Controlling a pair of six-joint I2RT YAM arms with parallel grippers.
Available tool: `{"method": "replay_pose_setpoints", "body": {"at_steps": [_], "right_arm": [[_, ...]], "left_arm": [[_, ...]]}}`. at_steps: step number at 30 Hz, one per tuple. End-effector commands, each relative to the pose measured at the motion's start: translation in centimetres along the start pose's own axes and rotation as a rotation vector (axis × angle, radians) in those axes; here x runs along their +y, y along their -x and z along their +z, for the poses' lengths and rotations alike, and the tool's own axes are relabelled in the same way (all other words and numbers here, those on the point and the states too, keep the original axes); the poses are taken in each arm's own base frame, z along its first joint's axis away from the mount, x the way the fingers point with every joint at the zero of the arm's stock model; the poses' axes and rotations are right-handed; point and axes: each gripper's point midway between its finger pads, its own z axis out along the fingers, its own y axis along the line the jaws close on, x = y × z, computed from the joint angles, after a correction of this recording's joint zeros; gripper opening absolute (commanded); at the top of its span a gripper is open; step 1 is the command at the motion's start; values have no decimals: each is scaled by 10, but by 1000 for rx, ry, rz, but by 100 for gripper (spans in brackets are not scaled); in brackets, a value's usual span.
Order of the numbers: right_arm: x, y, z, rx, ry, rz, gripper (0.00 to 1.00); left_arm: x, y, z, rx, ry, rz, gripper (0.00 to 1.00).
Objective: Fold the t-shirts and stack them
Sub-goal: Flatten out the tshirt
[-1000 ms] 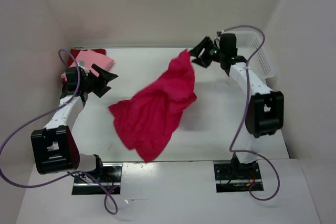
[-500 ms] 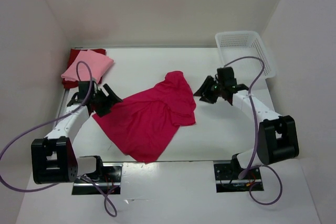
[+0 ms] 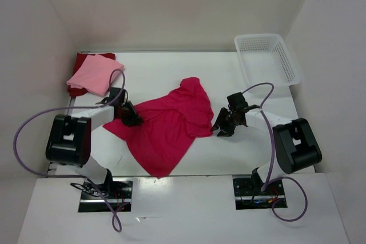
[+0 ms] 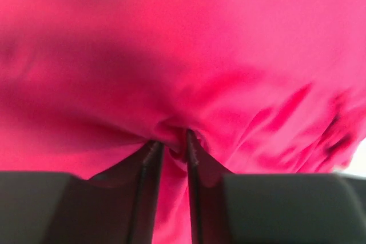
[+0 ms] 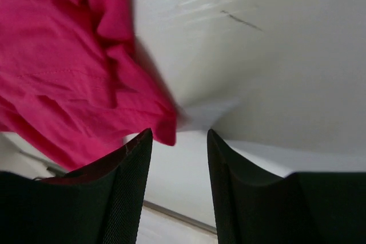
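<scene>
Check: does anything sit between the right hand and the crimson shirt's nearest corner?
Nothing visible does. The right hand is open and already at a corner of the crimson shirt, with only bare table around that corner.

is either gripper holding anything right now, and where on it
The left gripper pinches the crimson t-shirt by a bunched fold well in from its left edge. The right gripper is open beside the shirt's right edge, holding nothing.
</scene>
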Motion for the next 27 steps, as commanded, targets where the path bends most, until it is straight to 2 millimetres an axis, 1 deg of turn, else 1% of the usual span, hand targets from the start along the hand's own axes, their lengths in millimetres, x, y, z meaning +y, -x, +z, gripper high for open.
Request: {"method": "replay_pose_setpoints", "body": {"at_steps": [1,2,3,4,5,6,8,9,10,11,12,13,14,15,16,17,18,19,20,21,22,23,24,25,26,27], "right_arm": [[0,-4,14,12,1,3,49],[1,-3,17,10,3,13,49],[5,-1,19,10,21,9,47],[8,-2,18,19,41,6,43],[7,-4,21,27,32,22,42],[13,0,21,13,61,13,41],[17,2,24,12,80,20,31],[17,2,26,13,80,29,26],[23,1,25,34,100,28,23],[27,2,26,44,110,37,23],[30,2,25,46,126,33,23],[33,4,24,41,132,39,28],[34,6,20,26,131,37,33],[36,5,17,17,130,27,38],[39,8,13,-4,137,22,41],[39,8,10,-9,143,28,43],[44,10,4,-25,162,20,43],[40,7,5,-19,155,23,43],[40,5,4,-19,156,32,43],[41,4,3,-10,163,31,43],[42,-1,5,-3,166,19,43],[43,-4,5,3,167,10,43],[46,-4,5,3,183,6,43],[48,-7,5,8,184,-2,43],[48,-6,7,8,185,-2,43],[49,-7,7,15,191,-3,43]], "left_arm": [[-24,44,37,-86,-15,41,29],[-38,51,43,-94,-43,58,28],[-60,75,43,-133,-78,69,25],[-68,72,58,-97,-88,81,25],[-80,78,62,-101,-99,92,23],[-110,94,66,-127,-141,123,23],[-134,102,70,-126,-159,146,23],[-139,108,76,-124,-157,145,23],[-162,126,66,-155,-200,157,27],[-169,132,64,-165,-210,159,31],[-175,137,60,-177,-219,174,37],[-180,141,56,-184,-225,176,46],[-179,145,46,-202,-231,187,62],[-172,151,40,-221,-232,174,69],[-166,151,34,-223,-240,166,74],[-156,149,28,-228,-233,155,76],[-140,137,15,-230,-225,144,78],[-124,136,6,-242,-215,123,78],[-111,131,-2,-254,-193,110,76],[-108,132,-30,-315,-204,98,74],[-78,113,-27,-291,-155,57,68],[-78,107,-52,-332,-176,53,65],[-61,102,-59,-345,-141,-4,62],[-48,99,-67,-355,-132,-43,60],[-30,81,-75,-347,-114,-81,59],[-21,74,-77,-331,-110,-129,57]]}}
